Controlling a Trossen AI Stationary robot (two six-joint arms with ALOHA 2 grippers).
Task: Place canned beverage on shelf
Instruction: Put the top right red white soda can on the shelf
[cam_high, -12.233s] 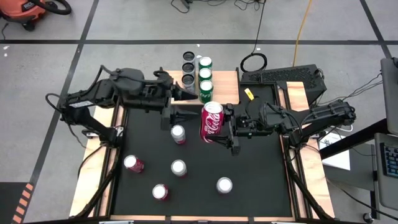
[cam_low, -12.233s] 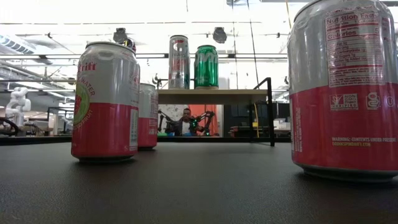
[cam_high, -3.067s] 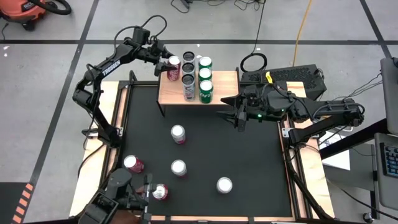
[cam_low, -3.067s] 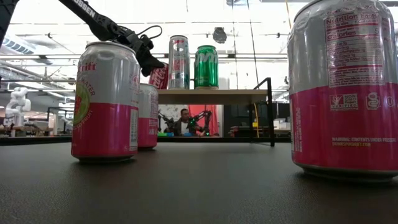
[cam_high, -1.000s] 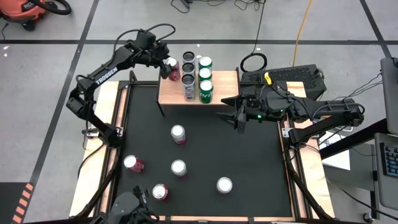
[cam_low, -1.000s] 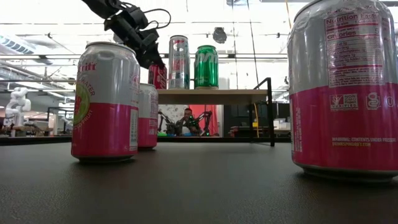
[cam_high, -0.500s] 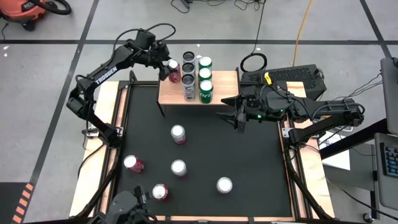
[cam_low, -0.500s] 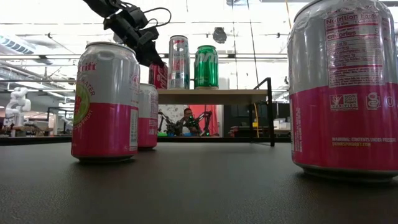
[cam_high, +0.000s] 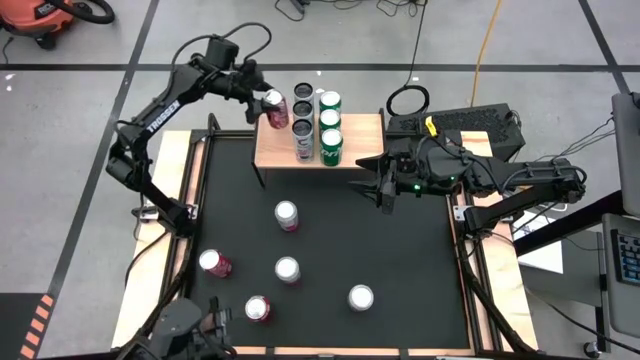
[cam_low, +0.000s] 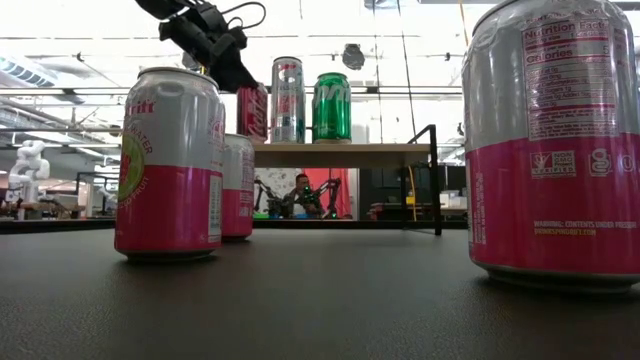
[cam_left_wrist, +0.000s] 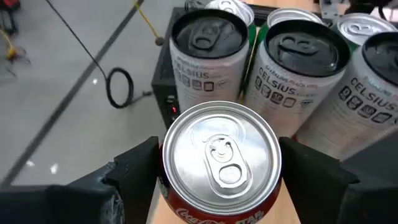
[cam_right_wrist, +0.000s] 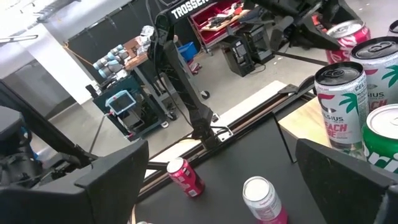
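Left gripper grips the red cola can at the shelf edge beside 3 grey cans; it should settle it flat before letting go, while right gripper waits open.

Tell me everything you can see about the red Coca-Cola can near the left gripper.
The Coca-Cola can is red with white lettering and a silver metal top whose pull tab is unopened. It stands at the left end of the shelf, beside a row of white Celsius cans. In the low view it leans slightly, so it may not be fully seated. The left gripper has a finger on each side of it; whether they press the can cannot be told.
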